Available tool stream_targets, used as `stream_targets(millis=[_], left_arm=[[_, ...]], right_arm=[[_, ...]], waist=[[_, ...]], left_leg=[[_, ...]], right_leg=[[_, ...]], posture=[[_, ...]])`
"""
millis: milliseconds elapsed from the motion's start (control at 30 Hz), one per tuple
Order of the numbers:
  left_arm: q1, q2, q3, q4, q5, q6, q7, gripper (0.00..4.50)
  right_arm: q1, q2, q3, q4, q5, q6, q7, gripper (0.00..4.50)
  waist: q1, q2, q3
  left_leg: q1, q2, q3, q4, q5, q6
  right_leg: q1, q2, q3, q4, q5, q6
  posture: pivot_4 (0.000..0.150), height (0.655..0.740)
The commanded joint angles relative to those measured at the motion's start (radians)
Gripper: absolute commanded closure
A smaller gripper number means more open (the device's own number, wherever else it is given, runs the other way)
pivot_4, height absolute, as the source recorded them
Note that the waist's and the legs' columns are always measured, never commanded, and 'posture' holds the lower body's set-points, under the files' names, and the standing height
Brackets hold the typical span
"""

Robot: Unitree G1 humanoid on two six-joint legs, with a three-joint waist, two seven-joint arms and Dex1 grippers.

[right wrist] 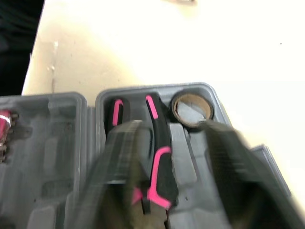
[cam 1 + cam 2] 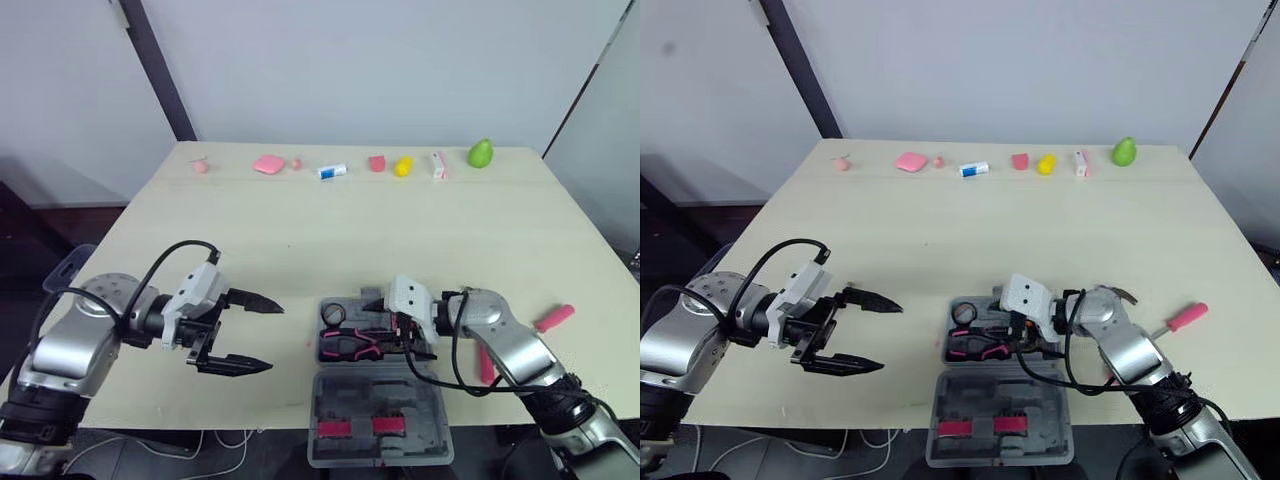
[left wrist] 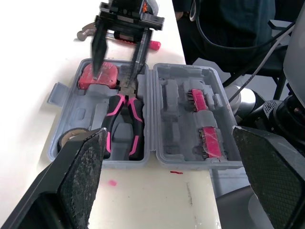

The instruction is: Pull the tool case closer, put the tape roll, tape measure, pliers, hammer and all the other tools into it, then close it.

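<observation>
- Already, the grey plastic tool case is lying open directly under the right hand, with its lid folded out past the near edge of the pale worktop.
- Inside the tray, the pink-and-black pliers, the dark tape roll and the reddish tape measure are sitting in their moulded slots.
- The right hand is hovering with its fingers apart and gripping nothing, over the pliers' head and the tape measure.
- The left hand is hanging spread wide and empty, well apart from the case, pointing towards it.
- Judging by this, the pink-handled hammer is remaining out, lying just behind the right hand, as is a pink-handled tool, likely a screwdriver, farther off on that hand's outer side. Closing the lid is left too.
- Bare worktop is lying open ahead of both hands, while the overhanging lid is leaving little margin at the near edge.
</observation>
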Motion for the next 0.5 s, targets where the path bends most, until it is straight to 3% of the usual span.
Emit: stream_targets(millis=[33,67,500], left_arm=[[0.000,-0.006,0.030,-0.010,-0.002,-0.017,-0.012,0.00],[0.000,-0.008,0.030,-0.009,-0.001,-0.018,-0.011,0.00],[0.016,-0.036,0.034,-0.002,0.016,-0.040,0.008,0.00]], right_arm=[[0.001,0.016,-0.019,0.054,0.007,-0.075,-0.012,4.13],[0.000,0.020,-0.017,0.071,0.004,-0.089,-0.014,4.44],[-0.002,0.066,0.065,0.341,-0.090,-0.151,-0.020,4.44]], waist=[[-0.002,0.000,0.000],[-0.002,0.000,0.000],[-0.005,0.000,0.000]], left_leg=[[0.000,0.000,0.000,0.000,0.000,0.000],[0.000,0.000,0.000,0.000,0.000,0.000],[0.004,0.000,0.002,0.000,0.000,0.000]], right_leg=[[0.000,0.000,0.000,0.000,0.000,0.000],[0.000,0.000,0.000,0.000,0.000,0.000],[0.002,0.001,0.002,0.001,0.000,0.000]], posture=[[0.150,0.7400],[0.150,0.7400],[0.150,0.7400]])
